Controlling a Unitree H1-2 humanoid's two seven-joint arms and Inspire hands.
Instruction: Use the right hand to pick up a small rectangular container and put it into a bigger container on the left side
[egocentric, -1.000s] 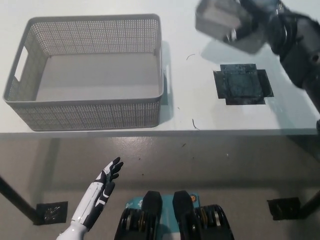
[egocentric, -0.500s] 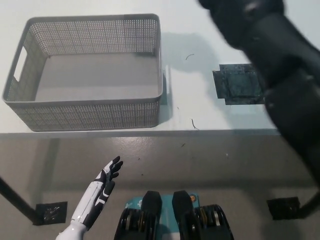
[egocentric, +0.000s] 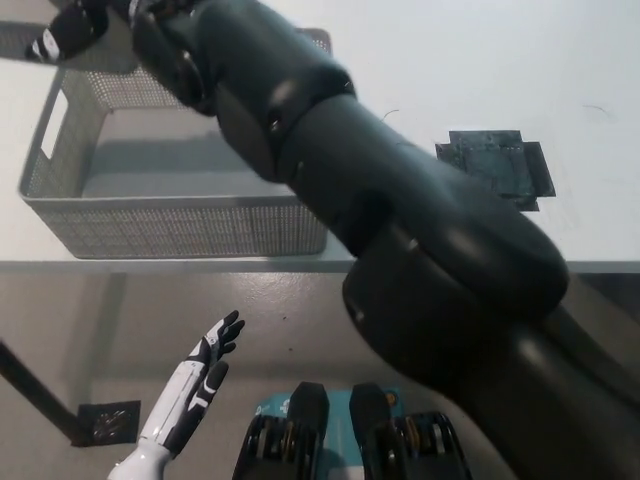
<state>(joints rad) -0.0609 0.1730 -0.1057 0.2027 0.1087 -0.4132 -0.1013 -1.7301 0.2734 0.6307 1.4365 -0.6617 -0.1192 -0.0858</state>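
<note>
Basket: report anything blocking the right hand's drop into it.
Nothing visible blocks it. The basket is open-topped, its visible floor bare; the right arm hides its right end. The right hand is at its far-left corner; the small container cannot be seen. The left hand rests in front of the table.

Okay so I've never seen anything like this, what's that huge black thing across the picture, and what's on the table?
You are looking steeply down from a camera on a humanoid robot's head. The big black shape is its right arm, reaching across a white table towards the far left. Its right hand shows only partly at the top edge, so whether it holds anything cannot be told. On the table sit a grey mesh basket and a dark square patch. The white left hand rests open in front of the table's edge.
</note>
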